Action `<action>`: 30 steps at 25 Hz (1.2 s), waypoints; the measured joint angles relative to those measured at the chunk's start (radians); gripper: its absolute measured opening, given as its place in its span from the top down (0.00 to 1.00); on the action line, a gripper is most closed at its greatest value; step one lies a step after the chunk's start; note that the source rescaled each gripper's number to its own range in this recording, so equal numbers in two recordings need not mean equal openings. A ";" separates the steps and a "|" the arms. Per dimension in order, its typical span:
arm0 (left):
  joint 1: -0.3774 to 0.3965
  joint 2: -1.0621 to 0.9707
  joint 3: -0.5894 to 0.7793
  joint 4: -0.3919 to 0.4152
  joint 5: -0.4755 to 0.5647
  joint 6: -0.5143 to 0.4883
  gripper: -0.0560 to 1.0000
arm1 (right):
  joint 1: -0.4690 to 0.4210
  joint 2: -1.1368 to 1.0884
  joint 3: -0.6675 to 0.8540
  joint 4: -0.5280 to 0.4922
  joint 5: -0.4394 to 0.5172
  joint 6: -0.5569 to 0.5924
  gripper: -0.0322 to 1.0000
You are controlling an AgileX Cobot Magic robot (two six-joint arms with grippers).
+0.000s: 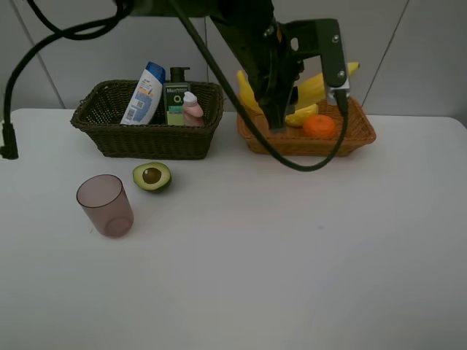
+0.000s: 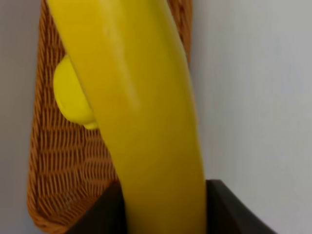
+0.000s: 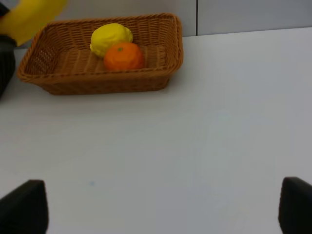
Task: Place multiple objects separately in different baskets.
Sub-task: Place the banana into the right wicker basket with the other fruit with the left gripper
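The dark green pump bottle (image 1: 176, 98) carried a label with white lettering, too small to read. The white blue-capped bottle (image 1: 144, 95) bore printed markings, likewise illegible.

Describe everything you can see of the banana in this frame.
The banana is plain yellow, smooth and slightly glossy, long, gently curved and unpeeled. The left gripper is shut on it near its middle, a dark finger on either side. It is held over the tan wicker basket, near the lemon and orange lying in it, both ends sticking out past the arm in the high view. Whether it touches the basket cannot be told.
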 joint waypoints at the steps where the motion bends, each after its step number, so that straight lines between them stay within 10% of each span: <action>1: 0.000 0.017 -0.013 0.006 -0.021 0.001 0.52 | 0.000 0.000 0.000 0.000 0.000 0.000 0.00; 30: 0.059 0.310 -0.213 0.031 -0.262 -0.073 0.52 | 0.000 0.000 0.000 0.000 0.000 0.000 0.00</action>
